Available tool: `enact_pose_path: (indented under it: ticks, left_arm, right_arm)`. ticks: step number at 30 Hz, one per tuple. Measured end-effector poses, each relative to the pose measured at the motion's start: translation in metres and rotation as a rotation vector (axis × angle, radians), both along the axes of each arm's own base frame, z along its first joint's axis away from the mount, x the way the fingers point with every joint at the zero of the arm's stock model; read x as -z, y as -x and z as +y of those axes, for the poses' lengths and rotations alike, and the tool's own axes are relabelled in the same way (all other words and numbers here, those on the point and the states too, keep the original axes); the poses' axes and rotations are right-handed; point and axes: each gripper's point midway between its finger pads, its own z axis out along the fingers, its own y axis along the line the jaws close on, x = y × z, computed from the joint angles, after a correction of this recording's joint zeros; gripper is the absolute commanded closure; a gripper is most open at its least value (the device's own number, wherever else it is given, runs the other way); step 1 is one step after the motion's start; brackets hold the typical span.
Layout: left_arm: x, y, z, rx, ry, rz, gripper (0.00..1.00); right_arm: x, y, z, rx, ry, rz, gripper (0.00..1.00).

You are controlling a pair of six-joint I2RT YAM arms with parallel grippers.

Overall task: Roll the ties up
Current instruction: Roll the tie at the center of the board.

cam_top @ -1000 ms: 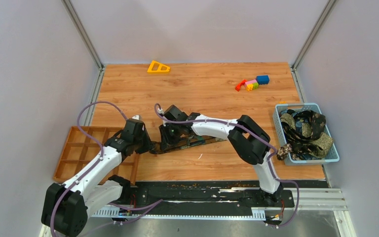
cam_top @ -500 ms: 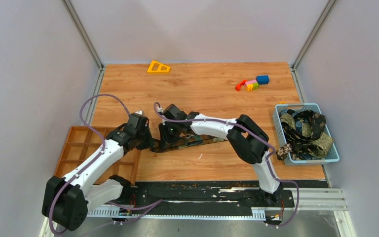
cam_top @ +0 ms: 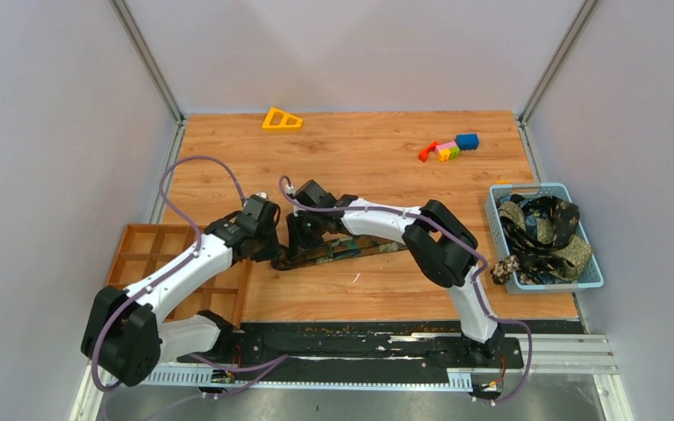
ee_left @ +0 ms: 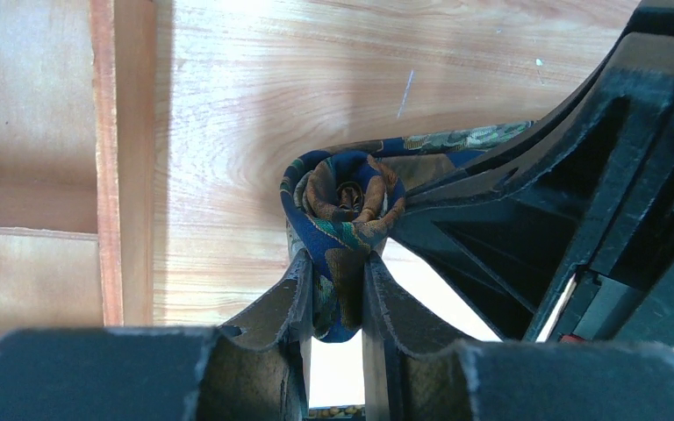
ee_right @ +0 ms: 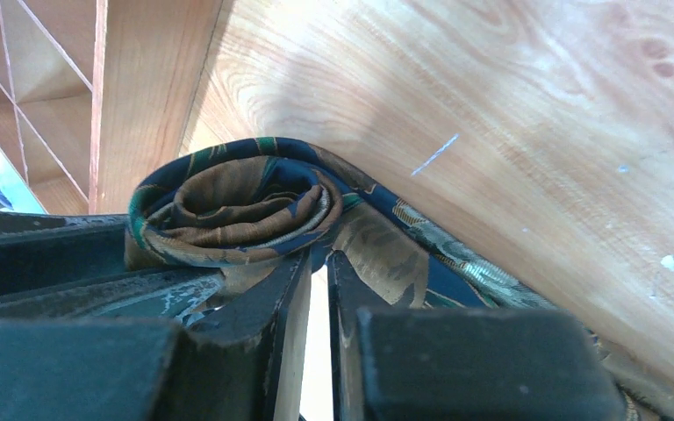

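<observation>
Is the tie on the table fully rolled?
No, the tie is coiled at one end, but a flat tail trails across the table.

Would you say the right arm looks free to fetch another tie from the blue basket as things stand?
Probably not yet: the right gripper looks shut on the half-rolled tie, as is the left gripper. The blue basket stands to its right with nothing between, so after release, likely yes.

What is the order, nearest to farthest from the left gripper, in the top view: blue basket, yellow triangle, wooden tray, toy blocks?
1. Wooden tray, just left of the left gripper.
2. Yellow triangle, at the far edge.
3. Toy blocks, far right.
4. Blue basket, at the right edge.
</observation>
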Motion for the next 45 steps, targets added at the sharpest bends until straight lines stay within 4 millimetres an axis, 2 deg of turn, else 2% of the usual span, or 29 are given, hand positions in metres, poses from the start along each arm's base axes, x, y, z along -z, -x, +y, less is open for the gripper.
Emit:
enact_pose_path:
  ticks: [6,15,22,26,28,30,35,37,41,45]
  left_arm:
    - [0.006,-0.004,-0.006,0.006,-0.039,0.020,0.92]
    - [0.008,-0.009,-0.018,0.007,-0.078,0.027,0.90]
    - [0.013,-0.012,-0.031,0.017,-0.100,0.042,0.90]
    - [0.019,-0.014,-0.036,0.016,-0.106,0.046,0.90]
    - [0.020,-0.015,-0.039,0.020,-0.111,0.047,0.90]
    - [0.021,-0.015,-0.042,0.025,-0.112,0.048,0.85]
    - [0.022,-0.017,-0.047,0.033,-0.104,0.042,0.61]
    - [0.021,-0.017,-0.050,0.038,-0.097,0.036,0.53]
    - [0.020,-0.018,-0.058,0.053,-0.074,0.027,0.46]
    - [0.018,-0.019,-0.064,0.063,-0.049,0.019,0.41]
  right_arm:
    - [-0.002,-0.008,-0.002,0.015,-0.014,-0.003,0.86]
    - [-0.001,-0.010,-0.004,0.018,-0.015,0.001,0.87]
    - [0.014,-0.011,-0.023,0.035,0.011,0.030,0.86]
    - [0.004,-0.012,-0.038,0.051,0.006,0.028,0.86]
    - [-0.010,-0.017,-0.045,0.062,-0.015,0.006,0.86]
    - [-0.023,-0.022,-0.052,0.073,-0.035,-0.016,0.86]
    - [-0.049,-0.031,-0.072,0.110,-0.081,-0.061,0.85]
    - [-0.050,-0.031,-0.080,0.123,-0.083,-0.062,0.85]
    - [-0.039,-0.029,-0.094,0.142,-0.059,-0.041,0.85]
    - [-0.032,-0.024,-0.099,0.143,-0.042,-0.024,0.85]
